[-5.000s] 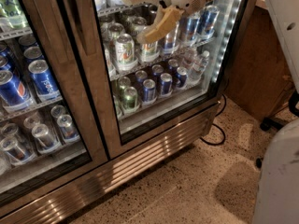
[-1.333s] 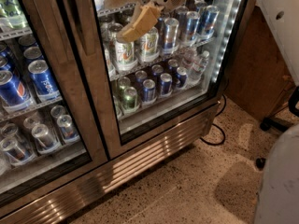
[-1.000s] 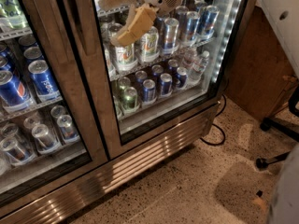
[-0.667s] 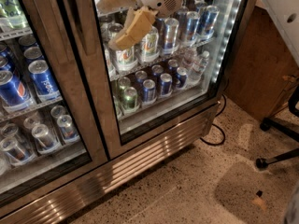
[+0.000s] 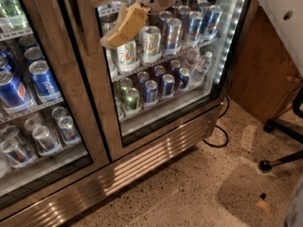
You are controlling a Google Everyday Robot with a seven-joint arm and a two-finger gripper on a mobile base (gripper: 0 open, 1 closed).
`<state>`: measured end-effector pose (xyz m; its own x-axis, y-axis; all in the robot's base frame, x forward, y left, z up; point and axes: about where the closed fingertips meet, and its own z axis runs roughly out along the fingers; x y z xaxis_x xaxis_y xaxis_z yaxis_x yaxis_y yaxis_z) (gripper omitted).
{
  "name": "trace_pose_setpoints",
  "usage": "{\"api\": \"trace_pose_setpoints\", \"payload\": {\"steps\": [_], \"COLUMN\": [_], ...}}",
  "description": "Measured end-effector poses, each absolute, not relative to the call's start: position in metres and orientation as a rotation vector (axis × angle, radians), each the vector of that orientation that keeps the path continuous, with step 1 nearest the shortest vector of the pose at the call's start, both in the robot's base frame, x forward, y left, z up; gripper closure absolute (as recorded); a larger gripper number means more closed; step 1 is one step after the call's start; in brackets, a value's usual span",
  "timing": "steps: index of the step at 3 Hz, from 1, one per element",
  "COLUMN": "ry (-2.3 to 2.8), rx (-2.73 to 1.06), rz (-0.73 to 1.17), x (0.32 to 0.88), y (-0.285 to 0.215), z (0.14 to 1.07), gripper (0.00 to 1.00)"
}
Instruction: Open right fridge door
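Nearest us, terrazzo floor (image 5: 189, 193). A chair base (image 5: 284, 145) sits out to the right, and a black cable (image 5: 218, 135) loops at the fridge's bottom right corner.

The gripper (image 5: 116, 11) is high up at the top of the view, in front of the right fridge door (image 5: 106, 112), over the left margin of the glass. Jaws are apart with nothing between them. We can't tell whether either one touches the pane.

The door is shut and flush with the cabinet. It has a steel frame, a big glass pane and an LED strip (image 5: 231, 37) down its right side. We judge it heavy and stiff, with a seal that resists at first and then swings free. The glass is slick and fragile, so no pushing on it.

The place to take hold is the dark vertical bar (image 5: 81, 18) on the left stile, just left of the gripper. It looks like the handle. Hinge is probably on the LED side, so we hook the bar and pull out along an arc.

The bottom grille (image 5: 142, 162) sits below the door and is not in the way. The chair base and cable are near the swing path, so we watch them. The wooden panel (image 5: 262, 74) on the right may limit how far the door opens.

Behind the glass are rows of cans (image 5: 163, 32) on shelves. A jerk could rattle them.

The left door (image 5: 47, 112), with the blue cans behind it, sits beside the handle. We stay off it.
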<state>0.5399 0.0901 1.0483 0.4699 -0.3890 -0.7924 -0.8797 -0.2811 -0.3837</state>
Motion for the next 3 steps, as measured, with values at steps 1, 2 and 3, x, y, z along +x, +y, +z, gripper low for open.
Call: {"api": "trace_pose_setpoints", "payload": {"steps": [1, 2, 3], "ry": [1.011, 1.001, 0.992], "rx": [-1.886, -1.888, -1.890], "rz": [0.673, 0.659, 0.671], "x": [0.5526, 0.5543, 0.5536], "y": [0.0954, 0.0947, 0.0973], "z": [1.0571, 1.0592, 1.0576], "gripper": [0.28, 0.27, 0.28]}}
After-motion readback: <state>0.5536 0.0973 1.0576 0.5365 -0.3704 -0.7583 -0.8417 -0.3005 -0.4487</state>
